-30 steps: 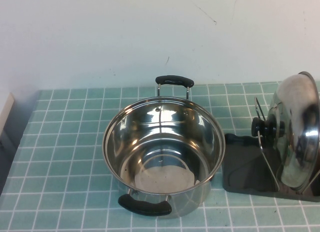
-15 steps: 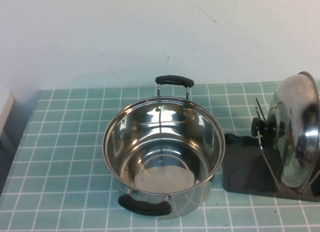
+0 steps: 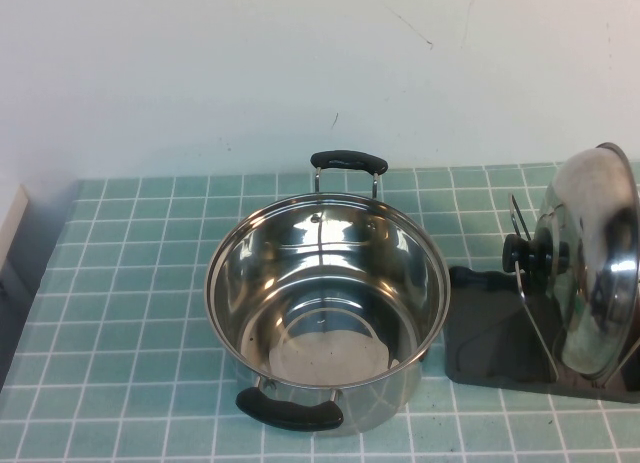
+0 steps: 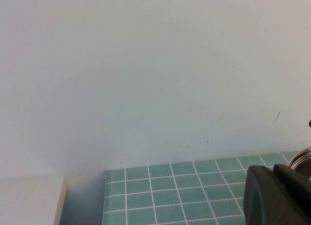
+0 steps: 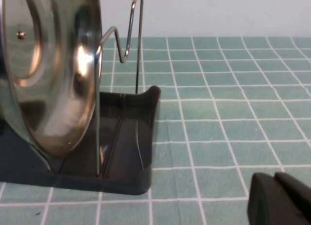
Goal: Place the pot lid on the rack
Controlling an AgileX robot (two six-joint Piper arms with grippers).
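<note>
Change since a second ago: nothing that I can make out; lid, rack and pot sit just as they did in both earlier high views
Pot lid: the pot lid (image 3: 597,263) stands on edge at the right of the high view, tilted a little, its black knob (image 3: 522,253) pointing toward the pot; the right wrist view shows its shiny underside (image 5: 53,69)
Rack: the rack (image 3: 500,333) lies at the lower right of the high view, just beside the pot; the lid's lower rim rests in the tray, propped among the wire prongs (image 5: 131,35)
Pot: the pot (image 3: 328,303) stands open and empty in the middle of the tiled table (image 3: 130,313), one black handle at its upper side and one at its lower
Left gripper: the left gripper (image 4: 279,196) shows only as a dark lump at the lower right of its wrist view, facing the wall; whether it is clenched or released I cannot tell
Right gripper: the right gripper (image 5: 282,200) is a dark shape at the lower right of its wrist view, well apart from the rack and gripping nothing I can see; open or closed I cannot tell
Step in hand: by my reading the placing is done and both arms are drawn back, neither visible in the high view
Next move: little is called for beyond keeping clear of the prongs, since a nudge could tip the leaning lid
</note>
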